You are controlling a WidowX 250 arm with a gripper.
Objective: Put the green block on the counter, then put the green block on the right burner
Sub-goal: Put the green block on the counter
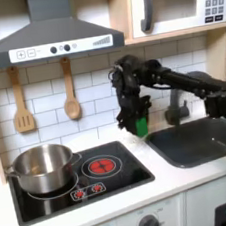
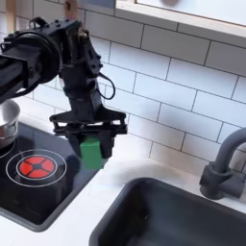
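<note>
The green block (image 1: 142, 125) (image 2: 91, 155) sits between the fingers of my gripper (image 1: 138, 120) (image 2: 91, 146), which is shut on it and points down at a slight tilt. It hangs low over the cream counter (image 1: 141, 148) (image 2: 94, 206), in the strip between the hob and the sink, near the tiled wall. Whether its underside touches the counter I cannot tell. The right burner (image 1: 102, 165) (image 2: 36, 166), a circle of red rings, lies bare on the black hob. It is to the left of the block in both exterior views.
A steel pot (image 1: 41, 167) (image 2: 5, 121) stands on the left burner. The dark sink (image 1: 203, 139) (image 2: 178, 216) and its faucet (image 1: 177, 105) (image 2: 222, 163) lie to the right. A spatula (image 1: 21, 105) and a wooden spoon (image 1: 70, 92) hang on the wall.
</note>
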